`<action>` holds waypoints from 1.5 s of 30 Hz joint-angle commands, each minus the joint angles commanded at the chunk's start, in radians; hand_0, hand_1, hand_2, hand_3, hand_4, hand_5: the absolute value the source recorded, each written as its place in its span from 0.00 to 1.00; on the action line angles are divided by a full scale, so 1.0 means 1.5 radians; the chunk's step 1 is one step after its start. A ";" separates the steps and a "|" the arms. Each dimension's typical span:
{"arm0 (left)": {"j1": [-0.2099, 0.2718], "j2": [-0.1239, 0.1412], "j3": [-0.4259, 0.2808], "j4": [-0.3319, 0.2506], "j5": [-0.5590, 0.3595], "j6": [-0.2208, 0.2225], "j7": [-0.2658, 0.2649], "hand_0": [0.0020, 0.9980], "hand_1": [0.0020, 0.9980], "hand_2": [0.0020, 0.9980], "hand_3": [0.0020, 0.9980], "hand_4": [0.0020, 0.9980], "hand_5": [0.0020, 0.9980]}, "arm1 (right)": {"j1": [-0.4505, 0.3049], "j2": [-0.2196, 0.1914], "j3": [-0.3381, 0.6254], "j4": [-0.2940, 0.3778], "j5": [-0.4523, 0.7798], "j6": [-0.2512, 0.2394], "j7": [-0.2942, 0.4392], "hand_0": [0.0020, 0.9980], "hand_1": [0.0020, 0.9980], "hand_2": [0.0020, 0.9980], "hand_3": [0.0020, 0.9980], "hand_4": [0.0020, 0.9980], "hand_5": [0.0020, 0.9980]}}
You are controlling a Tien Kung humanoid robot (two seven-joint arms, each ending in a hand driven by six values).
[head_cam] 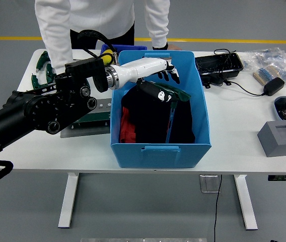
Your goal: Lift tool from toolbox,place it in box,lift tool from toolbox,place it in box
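Note:
The blue box stands mid-table with black and red cloth inside. My left hand reaches over its far part with its fingers spread. A screwdriver with a green handle and a blue shaft stands tilted inside the box, its tip down on the black cloth. The handle lies just below my fingers and next to my thumb. The green toolbox rack lies left of the box, partly hidden by my arm.
A person in white stands at the far side, one sleeve down by green-handled tools at far left, the other hand behind the box. A black tray, cables, a charger and a grey block lie right.

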 joint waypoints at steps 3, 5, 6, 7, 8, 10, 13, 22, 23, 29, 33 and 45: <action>0.012 0.008 -0.057 -0.013 0.034 0.043 -0.015 0.88 0.85 0.95 0.87 0.99 0.56 | -0.002 0.000 -0.002 0.001 0.004 -0.002 0.000 0.71 0.69 0.75 0.59 0.85 0.69; 0.018 0.015 -0.084 -0.018 0.055 0.057 -0.016 0.88 0.85 0.95 0.87 0.99 0.56 | -0.004 0.000 -0.004 0.001 0.006 -0.003 0.001 0.71 0.69 0.75 0.59 0.85 0.69; 0.023 0.024 -0.099 -0.022 0.067 0.062 -0.013 0.88 0.85 0.95 0.87 0.99 0.56 | -0.005 0.000 -0.004 0.001 0.007 -0.004 0.002 0.71 0.69 0.75 0.59 0.85 0.69; 0.028 0.030 -0.109 -0.026 0.075 0.065 -0.011 0.88 0.85 0.95 0.87 0.99 0.56 | -0.006 0.001 -0.005 0.001 0.008 -0.005 0.002 0.71 0.69 0.75 0.59 0.85 0.69; 0.033 0.034 -0.116 -0.029 0.083 0.070 -0.009 0.90 0.84 0.94 0.85 0.99 0.55 | -0.007 0.001 -0.006 0.002 0.010 -0.006 0.002 0.71 0.69 0.75 0.59 0.85 0.69; 0.050 0.044 -0.135 -0.037 0.103 0.085 -0.007 0.90 0.84 0.94 0.85 0.99 0.55 | -0.009 0.002 -0.005 0.002 0.013 -0.007 0.002 0.71 0.69 0.75 0.59 0.85 0.69; 0.089 0.057 -0.176 -0.053 0.116 0.110 -0.004 0.90 0.84 0.94 0.85 0.99 0.55 | -0.011 0.005 -0.011 0.002 0.023 -0.009 0.004 0.71 0.69 0.75 0.59 0.85 0.69; 0.234 0.082 -0.346 -0.111 0.163 0.150 0.041 0.68 0.66 0.75 0.77 0.97 0.57 | -0.021 0.010 -0.031 0.003 0.063 -0.018 0.012 0.70 0.68 0.75 0.59 0.85 0.69; 0.249 0.083 -0.367 -0.114 0.167 0.156 0.043 0.68 0.66 0.75 0.77 0.97 0.57 | -0.022 0.010 -0.030 0.003 0.064 -0.018 0.012 0.70 0.68 0.75 0.59 0.85 0.69; 0.323 0.088 -0.483 -0.134 0.180 0.173 0.062 0.66 0.64 0.74 0.75 0.95 0.58 | -0.025 0.012 -0.032 0.004 0.065 -0.021 0.013 0.70 0.68 0.75 0.59 0.85 0.69; 0.370 0.085 -0.556 -0.158 0.180 0.170 0.097 0.62 0.62 0.71 0.75 0.94 0.58 | -0.027 0.013 -0.030 0.004 0.066 -0.023 0.013 0.70 0.69 0.75 0.59 0.85 0.69; 0.474 0.063 -0.608 -0.221 0.028 0.222 0.300 0.38 0.40 0.55 0.74 0.87 0.63 | -0.028 0.015 -0.023 0.005 0.064 -0.023 0.012 0.70 0.68 0.75 0.59 0.85 0.68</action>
